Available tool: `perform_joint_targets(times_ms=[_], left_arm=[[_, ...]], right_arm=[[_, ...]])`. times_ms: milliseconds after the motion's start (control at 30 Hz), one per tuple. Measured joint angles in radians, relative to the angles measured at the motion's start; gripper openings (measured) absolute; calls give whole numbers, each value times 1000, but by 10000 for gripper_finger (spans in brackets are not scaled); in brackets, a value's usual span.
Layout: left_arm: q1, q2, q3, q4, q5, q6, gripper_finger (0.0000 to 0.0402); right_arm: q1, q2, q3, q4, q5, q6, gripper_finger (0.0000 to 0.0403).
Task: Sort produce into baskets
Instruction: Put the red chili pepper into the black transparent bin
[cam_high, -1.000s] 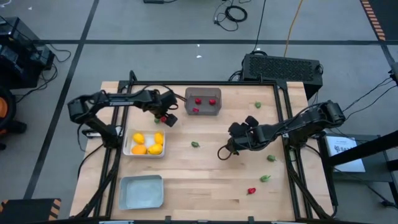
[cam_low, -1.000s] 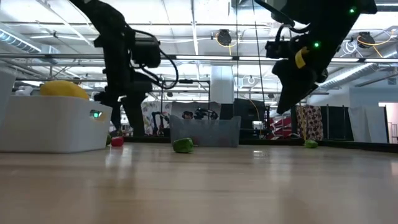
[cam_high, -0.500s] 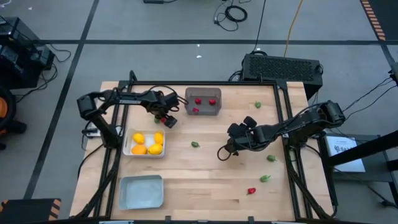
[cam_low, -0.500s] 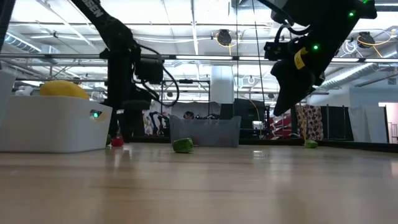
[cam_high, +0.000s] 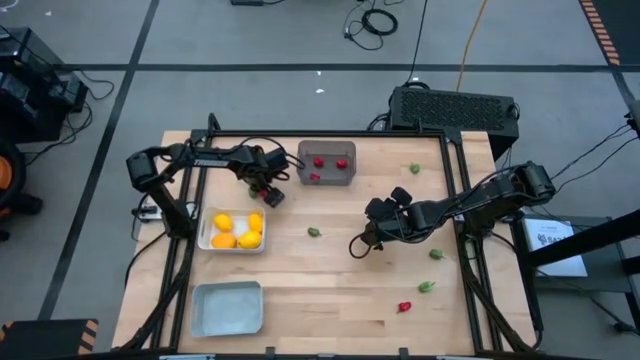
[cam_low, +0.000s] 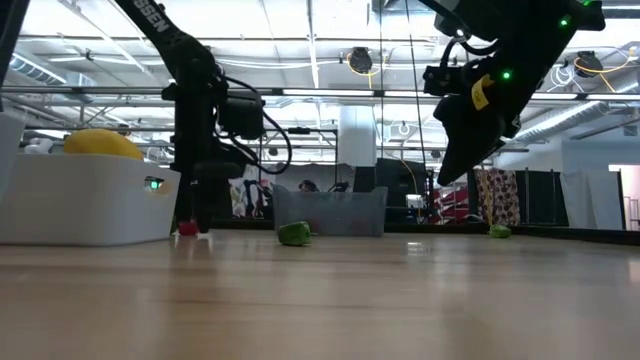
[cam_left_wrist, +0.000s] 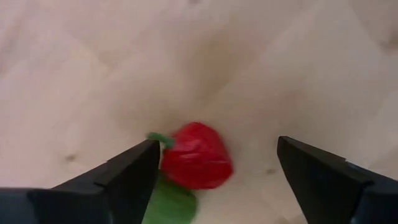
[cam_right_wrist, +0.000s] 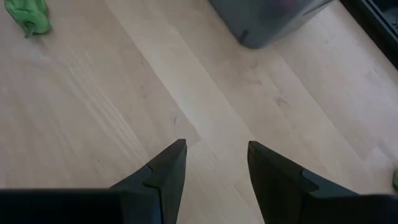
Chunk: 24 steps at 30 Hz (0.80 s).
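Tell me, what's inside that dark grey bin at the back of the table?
The dark grey bin holds three small red pieces, seen from above. Whether anything lies beneath them cannot be told.

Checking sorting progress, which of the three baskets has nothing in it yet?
The light grey-blue tray at the near left corner; the white tray holds yellow fruit, the dark bin red pieces.

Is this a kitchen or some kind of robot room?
Probably a robot lab or workshop, not a kitchen. The ceiling is high with bare beams and lights, cables lie on the grey floor, and two robot arms work over a wooden table.
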Motion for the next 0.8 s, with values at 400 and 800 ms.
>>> perform_joint_targets(times_ms=[400, 800], left_arm=[[-1, 0, 0, 1, 18, -2, 208], [-21, -29, 5, 0, -35, 22, 139]], right_arm=[[0, 0, 0, 5, 0, 0, 162], [0, 0, 0, 7, 0, -7, 162]])
